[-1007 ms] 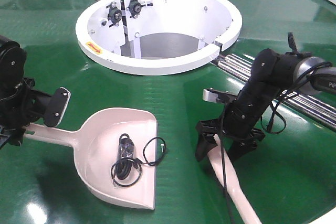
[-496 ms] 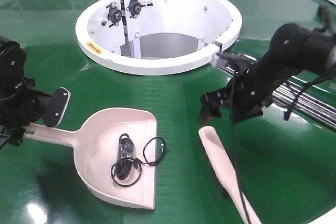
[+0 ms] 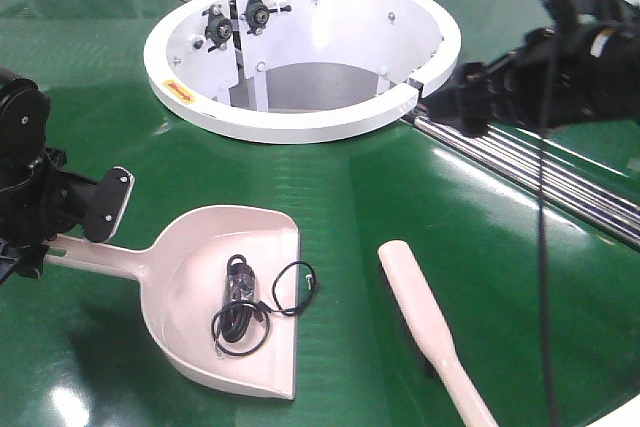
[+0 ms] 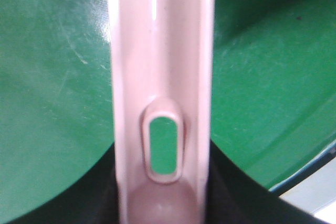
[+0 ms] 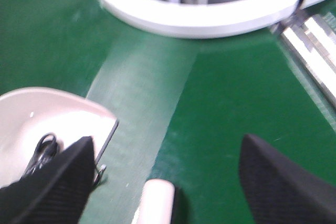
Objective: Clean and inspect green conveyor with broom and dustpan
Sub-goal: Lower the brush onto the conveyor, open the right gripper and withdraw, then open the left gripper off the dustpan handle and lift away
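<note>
The broom [image 3: 418,299] lies loose on the green conveyor [image 3: 340,187], long axis running head-far to handle-near, right of the dustpan [image 3: 190,267] gripped by the left claw [image 4: 163,182], with the nearer right claw [image 5: 167,145] spread empty up beyond its head.

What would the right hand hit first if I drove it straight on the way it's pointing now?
Probably bare green conveyor, between the tip of the broom and the white ring housing. Nothing else lies ahead of the open right hand in its wrist view, though depth is unclear.
</note>
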Available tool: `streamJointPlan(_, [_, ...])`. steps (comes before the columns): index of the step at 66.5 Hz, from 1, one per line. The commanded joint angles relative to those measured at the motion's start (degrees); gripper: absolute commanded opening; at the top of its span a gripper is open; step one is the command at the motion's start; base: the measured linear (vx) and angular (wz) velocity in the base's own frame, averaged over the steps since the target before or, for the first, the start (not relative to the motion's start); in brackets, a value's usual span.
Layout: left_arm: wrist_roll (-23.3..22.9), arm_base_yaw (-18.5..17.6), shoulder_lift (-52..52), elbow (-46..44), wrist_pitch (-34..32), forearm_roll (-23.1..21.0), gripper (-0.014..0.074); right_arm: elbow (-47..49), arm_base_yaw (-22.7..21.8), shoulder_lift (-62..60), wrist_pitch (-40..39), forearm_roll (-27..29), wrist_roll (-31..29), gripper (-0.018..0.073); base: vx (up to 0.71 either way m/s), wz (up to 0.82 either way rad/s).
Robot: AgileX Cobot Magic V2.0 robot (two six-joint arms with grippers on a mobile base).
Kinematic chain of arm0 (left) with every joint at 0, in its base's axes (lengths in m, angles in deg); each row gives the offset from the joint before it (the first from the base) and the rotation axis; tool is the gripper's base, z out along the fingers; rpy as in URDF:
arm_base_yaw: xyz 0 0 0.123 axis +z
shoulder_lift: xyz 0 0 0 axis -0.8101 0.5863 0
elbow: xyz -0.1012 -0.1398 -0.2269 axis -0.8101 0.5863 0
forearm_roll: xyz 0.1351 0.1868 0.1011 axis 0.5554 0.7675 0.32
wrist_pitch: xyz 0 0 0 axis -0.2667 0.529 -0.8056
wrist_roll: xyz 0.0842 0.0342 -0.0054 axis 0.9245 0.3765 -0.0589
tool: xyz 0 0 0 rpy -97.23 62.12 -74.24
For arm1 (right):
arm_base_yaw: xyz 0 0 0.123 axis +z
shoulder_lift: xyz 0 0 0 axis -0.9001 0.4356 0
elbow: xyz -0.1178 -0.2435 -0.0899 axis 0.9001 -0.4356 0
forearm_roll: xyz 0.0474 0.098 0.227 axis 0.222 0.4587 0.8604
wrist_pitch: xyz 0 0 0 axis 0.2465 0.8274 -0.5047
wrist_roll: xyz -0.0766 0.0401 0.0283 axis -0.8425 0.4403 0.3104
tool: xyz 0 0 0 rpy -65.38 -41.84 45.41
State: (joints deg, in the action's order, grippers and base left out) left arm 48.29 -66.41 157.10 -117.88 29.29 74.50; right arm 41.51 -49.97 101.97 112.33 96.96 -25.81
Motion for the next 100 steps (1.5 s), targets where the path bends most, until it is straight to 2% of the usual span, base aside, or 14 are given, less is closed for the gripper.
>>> streamJointPlan(1, [0.47, -0.48, -2.05, -1.38, 0.36, -0.31, -0.0023, -6.7, 0.01, -8.71, -12.46, 0.18, 0.17, 0.0405, 0.0, 0.0])
streamJointPlan(9, [0.47, -0.48, -2.05, -1.38, 0.36, -0.31, -0.0023, -17.36, 0.01, -17.89, -20.25, 0.34, 0.17, 0.0226, 0.0, 0.0])
streamJointPlan(17, [0.47, -0.48, -2.05, -1.38, 0.36, -0.31, -0.0023, -25.47, 0.01, -27.31, -24.33, 0.1, 0.17, -0.0019, 0.0, 0.0])
streamJointPlan(24, [0.47, -0.48, -2.05, -1.38, 0.36, -0.31, -0.0023, -28.81, 0.01, -32.29, -24.65, 0.5, 0.17, -0.001, 0.0, 0.0])
streamJointPlan(37, [0.47, -0.48, -2.05, -1.38, 0.36, -0.31, -0.0023, -29.31, 0.01, -36.98, -25.02, 0.5, -0.05, -0.001, 0.0, 0.0])
streamJointPlan(100, [0.47, -0.48, -2.05, -1.38, 0.36, -0.31, -0.0023, -29.31, 0.01, -37.34, -26.46, 1.82, -0.05, -0.001, 0.0, 0.0])
